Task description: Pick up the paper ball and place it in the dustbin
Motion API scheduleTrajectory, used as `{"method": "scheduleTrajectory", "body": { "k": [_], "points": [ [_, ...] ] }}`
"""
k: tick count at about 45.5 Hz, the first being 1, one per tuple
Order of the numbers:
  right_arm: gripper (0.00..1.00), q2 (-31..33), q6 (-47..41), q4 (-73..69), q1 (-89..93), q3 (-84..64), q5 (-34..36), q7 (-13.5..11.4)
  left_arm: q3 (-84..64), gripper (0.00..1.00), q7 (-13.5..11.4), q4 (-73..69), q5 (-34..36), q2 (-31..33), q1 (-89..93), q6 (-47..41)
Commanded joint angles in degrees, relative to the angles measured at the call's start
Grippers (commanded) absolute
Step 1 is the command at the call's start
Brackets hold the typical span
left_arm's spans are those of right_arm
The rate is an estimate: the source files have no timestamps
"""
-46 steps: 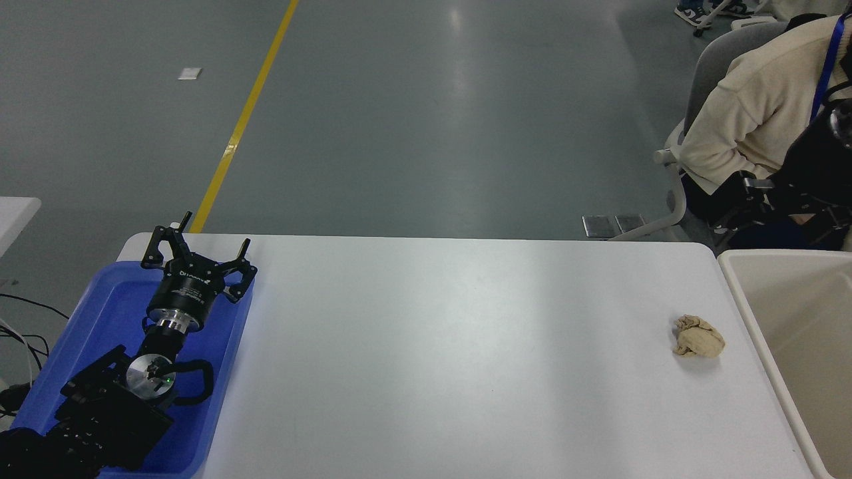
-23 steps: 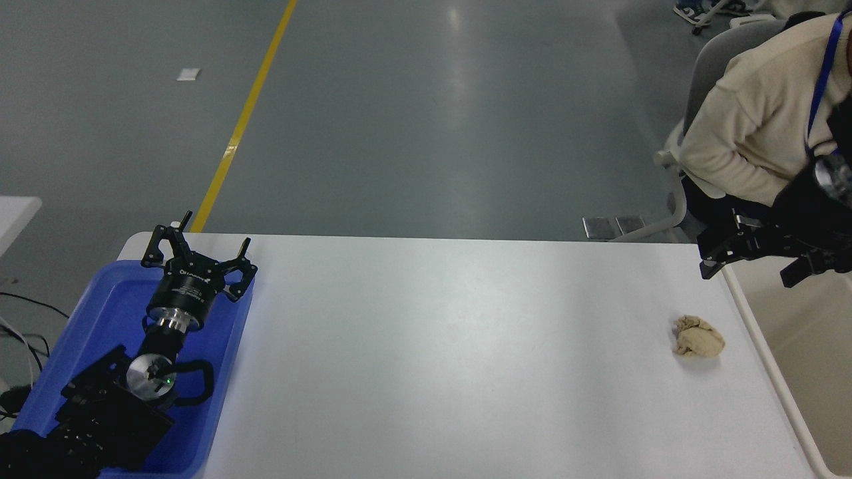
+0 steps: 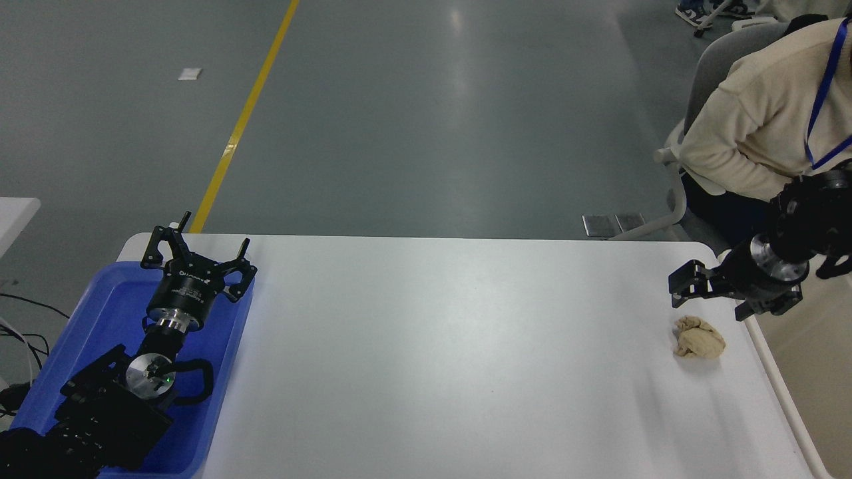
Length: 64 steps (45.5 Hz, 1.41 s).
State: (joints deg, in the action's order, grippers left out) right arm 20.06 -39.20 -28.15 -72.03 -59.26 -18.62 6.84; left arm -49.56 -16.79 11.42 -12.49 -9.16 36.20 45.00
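The tan paper ball (image 3: 699, 337) lies on the white table (image 3: 439, 352) near its right edge. The cream dustbin (image 3: 782, 399) stands just right of the table; only its left rim and part of its inside show. My right gripper (image 3: 709, 297) comes in from the right edge, open, well above the table just beyond the ball, and holds nothing. My left gripper (image 3: 203, 233) is parked open over the blue tray at the lower left.
A shallow blue tray (image 3: 100, 313) sits at the table's left end under the left arm. A person in a cream sweater (image 3: 752, 133) sits on a grey chair (image 3: 712, 66) past the table's far right corner, close behind my right arm.
My right arm has come down and leftward from over the dustbin's far corner to just beyond the paper ball. The ball and the left arm have not moved.
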Motion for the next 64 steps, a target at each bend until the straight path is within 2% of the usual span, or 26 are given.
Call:
{"method": "scheduleTrajectory", "body": {
  "k": [1,7,15,23,35,37,40,41,50,64],
  "points": [
    [1.00,-7.40,6.14,16.36,14.10,1.87,-0.89,-0.16,-0.10,1.00,0.00,0.01,0.01,0.02,0.01,0.00],
    [1.00,-7.76,11.16,18.22,17.80,2.13,-4.50,-0.33,-0.10,1.00,0.00,0.01,0.01,0.02,0.01,0.00],
    [1.00,-7.32,16.17,20.06,21.40,1.69,-5.03,-0.60,-0.10,1.00,0.00,0.01,0.01,0.02,0.01,0.00],
    [1.00,-6.79,18.28,21.73,24.04,1.78,-4.94,-4.02,-0.10,1.00,0.00,0.01,0.01,0.02,0.01,0.00],
    [0.99,-6.71,20.92,21.64,25.27,2.83,-4.15,-4.46,-0.10,1.00,0.00,0.01,0.01,0.02,0.01,0.00],
    [0.90,-6.71,21.71,21.56,25.09,3.01,-3.62,-4.81,-0.10,1.00,0.00,0.01,0.01,0.02,0.01,0.00],
    [0.82,-6.71,21.97,21.47,24.74,4.15,-3.53,-5.87,-0.10,1.00,0.00,0.01,0.01,0.02,0.01,0.00],
    [0.77,-6.71,21.97,21.21,24.66,4.67,-3.45,-6.48,-0.10,1.00,0.00,0.01,0.01,0.02,-0.08,0.00],
    [0.00,-6.00,20.22,18.84,23.69,9.77,-3.45,-12.55,-0.10,1.00,0.00,0.01,0.01,0.02,-0.08,0.00],
    [0.00,1.20,18.55,8.55,19.12,14.70,-3.45,-12.99,-0.10,1.00,0.00,0.01,0.01,0.02,0.01,0.00]
  ]
}}
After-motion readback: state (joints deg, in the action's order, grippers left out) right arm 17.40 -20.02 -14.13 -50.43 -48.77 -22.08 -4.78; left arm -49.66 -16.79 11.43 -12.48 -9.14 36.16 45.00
